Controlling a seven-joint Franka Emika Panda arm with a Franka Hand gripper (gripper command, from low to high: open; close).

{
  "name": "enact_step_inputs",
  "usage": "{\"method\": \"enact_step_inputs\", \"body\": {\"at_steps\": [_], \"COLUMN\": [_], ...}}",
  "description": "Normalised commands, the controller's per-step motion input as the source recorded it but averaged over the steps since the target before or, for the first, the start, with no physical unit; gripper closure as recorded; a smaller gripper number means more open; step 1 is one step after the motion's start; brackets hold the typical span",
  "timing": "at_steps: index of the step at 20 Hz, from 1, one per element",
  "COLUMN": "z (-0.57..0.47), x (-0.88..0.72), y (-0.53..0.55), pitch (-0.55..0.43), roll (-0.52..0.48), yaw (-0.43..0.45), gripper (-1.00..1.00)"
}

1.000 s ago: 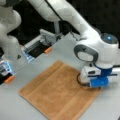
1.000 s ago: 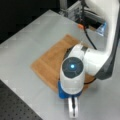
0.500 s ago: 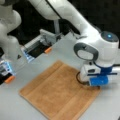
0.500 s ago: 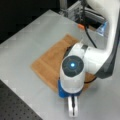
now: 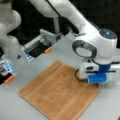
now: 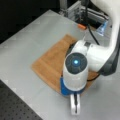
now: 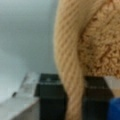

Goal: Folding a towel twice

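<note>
The hand (image 7: 72, 100) sits low at the towel (image 5: 58, 93) edge, and the wrist view shows its dark fingers (image 7: 50, 100) closed on a rolled-up ridge of the towel's woven band, with fluffy terry pile bulging just to the right of it. In a front view the hand (image 5: 96, 83) is mostly hidden under the arm's (image 5: 100, 47) blue-and-white wrist, pressed down at the towel's right edge near its far corner. In a front view from the opposite side, the arm's (image 6: 75, 67) white head with its blue light covers the hand, hanging over the towel's (image 6: 52, 62) near edge. The orange-brown towel lies spread flat on the grey table (image 5: 62, 52), a single layer with its plain bands running along two sides, no fold made in it so far. Beyond the towel, toward a front view's left, stand metal fixtures with small orange tabs (image 5: 47, 50).
</note>
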Motion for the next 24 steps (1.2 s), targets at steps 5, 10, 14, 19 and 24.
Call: {"method": "enact_step_inputs", "body": {"at_steps": [5,10,14,19,24], "z": [0.18,0.15,0.00,-0.05,-0.06], "x": [-0.86,-0.87,-0.56,-0.38,-0.36], "y": [-0.11,-0.24,-0.22,-0.16,-0.09], "pitch": [-0.226,-0.185,-0.160,-0.109,-0.072], "roll": [-0.030,-0.016,-0.011,-0.010,-0.001], "yaw": [0.081,0.059,0.002,-0.087,-0.100], "gripper": [1.00,1.00,1.00,1.00,1.00]}}
